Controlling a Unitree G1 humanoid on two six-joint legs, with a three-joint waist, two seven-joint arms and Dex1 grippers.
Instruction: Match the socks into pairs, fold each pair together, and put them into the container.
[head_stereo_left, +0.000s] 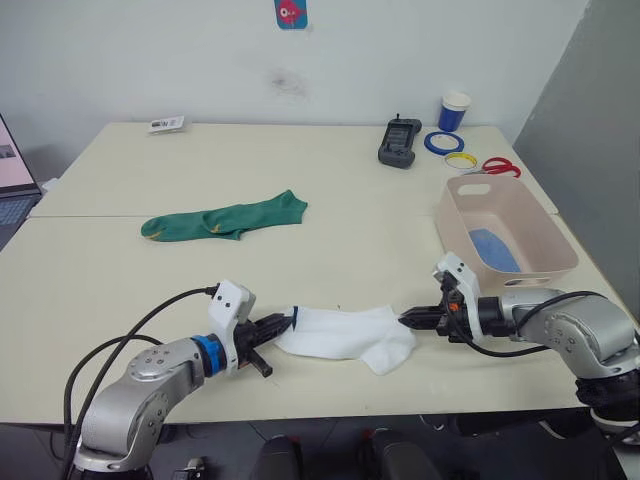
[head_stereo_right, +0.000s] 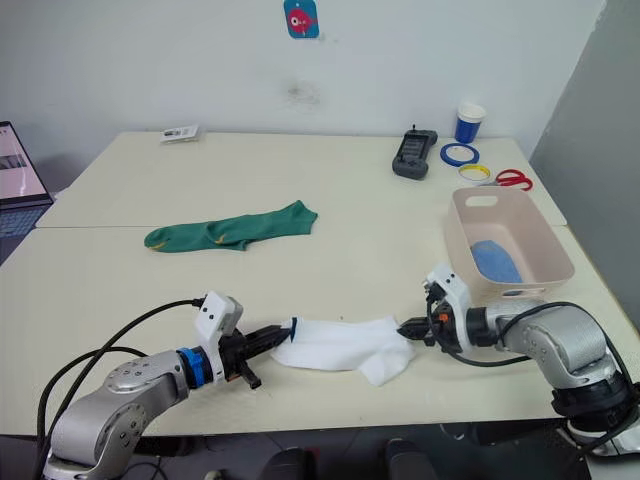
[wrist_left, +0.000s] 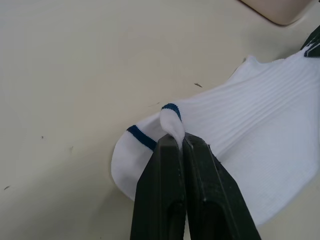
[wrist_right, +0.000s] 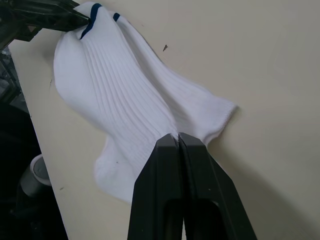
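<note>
- Blue pair already lies in the container, at 3 o'clock.
- Both grippers, left gripper and right gripper, pinch the white socks at 6 o'clock, unfolded.
- Green socks wait at 10 o'clock.

A white sock with ribbed knit and dark blue stripes at its cuff lies on the cream desk, pinched at each end by black fingers. A dark green sock carries small yellow marks at toe and heel. The pale pink bin holds a light blue sock. Behind it stand a blue-and-white cup, blue tape and yellow tape rings, red-handled scissors and a dark grey handset.
</note>
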